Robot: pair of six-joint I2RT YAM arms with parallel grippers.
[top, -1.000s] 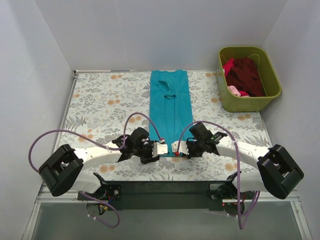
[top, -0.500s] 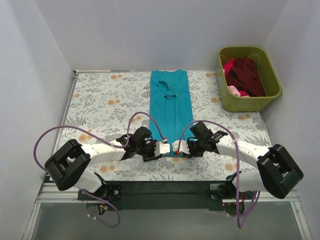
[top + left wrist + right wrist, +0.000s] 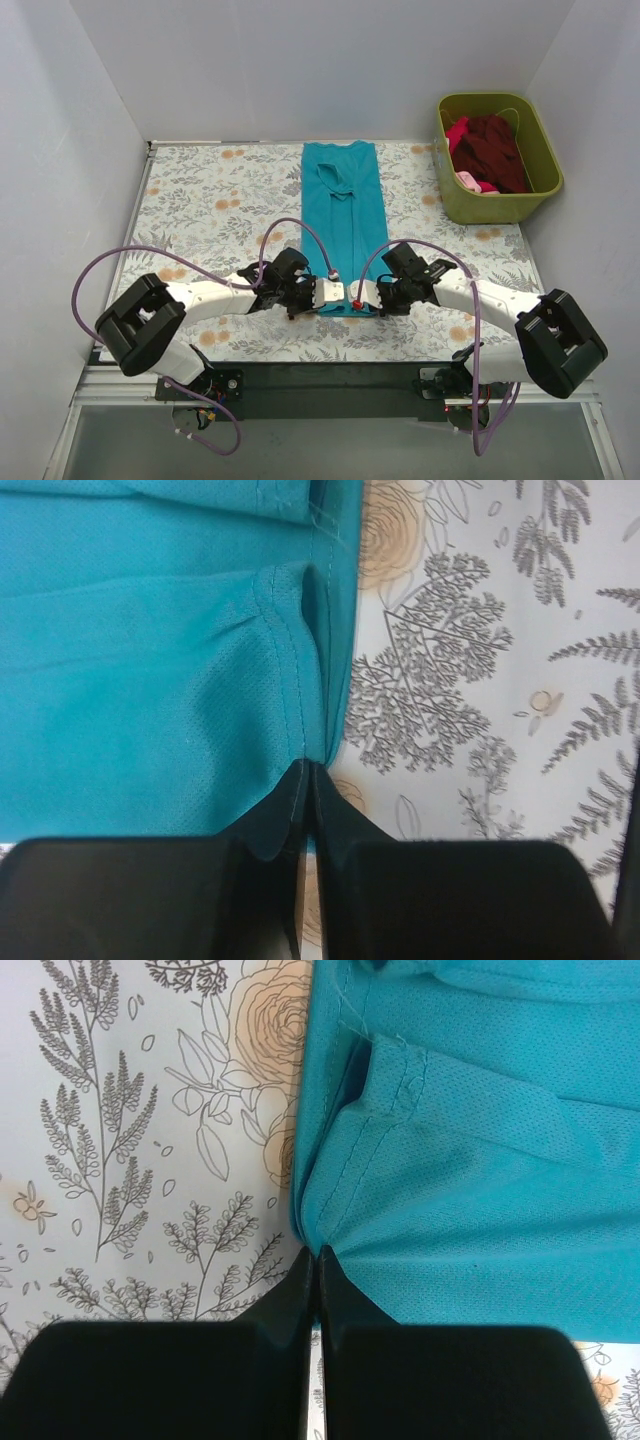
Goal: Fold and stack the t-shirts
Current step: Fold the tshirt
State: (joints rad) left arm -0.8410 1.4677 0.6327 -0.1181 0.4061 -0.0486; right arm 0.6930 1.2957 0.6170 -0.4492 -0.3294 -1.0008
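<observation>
Now, near six o'clock, the left gripper [image 3: 322, 294] is clenched on the near-left hem corner of the teal t-shirt [image 3: 343, 215], a long strip lying from twelve to six; the right gripper [image 3: 357, 296] pinches the near-right corner. Likely the crosswise fold: both corners should rise together toward twelve. The maroon t-shirt [image 3: 495, 150] sits in the bin [image 3: 490, 208] at two.

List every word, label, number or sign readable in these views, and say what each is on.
None can be read in any view.
teal t-shirt: plain cloth, no print or tag showing.
tablecloth: flowers and ferns only, no writing.
olive-green bin: no label on the sides that show.
</observation>
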